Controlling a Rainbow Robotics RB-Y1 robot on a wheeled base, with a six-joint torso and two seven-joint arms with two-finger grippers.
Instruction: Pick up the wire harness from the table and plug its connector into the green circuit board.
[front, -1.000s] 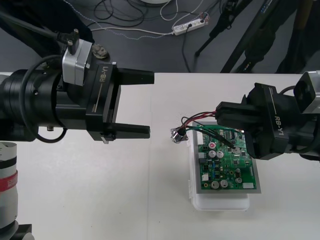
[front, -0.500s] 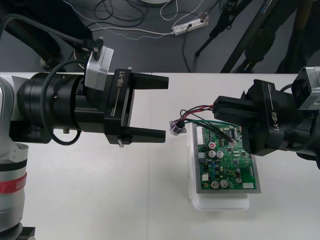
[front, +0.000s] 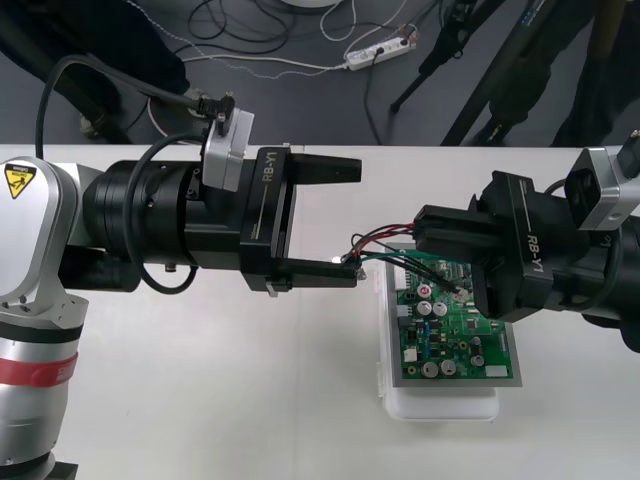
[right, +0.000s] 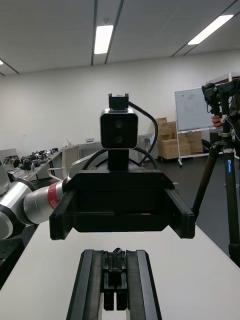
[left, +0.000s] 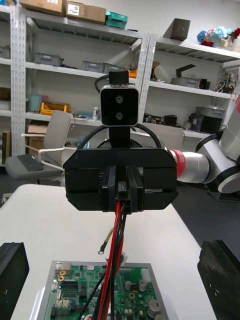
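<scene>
The green circuit board (front: 455, 330) sits on its white base (front: 440, 405) at the right of the table. My right gripper (front: 425, 237) hovers over the board's far edge, shut on the harness's black plug (left: 123, 192). Red, black and green wires (front: 385, 240) run left from it; in the left wrist view the wires (left: 112, 260) hang down toward the board (left: 80, 295). My left gripper (front: 356, 222) faces the right one, open, with its lower fingertip (front: 345, 273) at the wires' free end, which it covers. In the right wrist view the right gripper (right: 116, 257) stands shut in front of the left gripper's body (right: 120, 210).
Bare table (front: 200, 400) stretches in front of the left arm and left of the board. Beyond the far edge, the dark floor holds cables, a white power strip (front: 380, 50) and tripod legs (front: 480, 90).
My left arm has swung right across the table until its open fingers reach the harness's free end. The right gripper has shifted slightly left, still holding the plug.
</scene>
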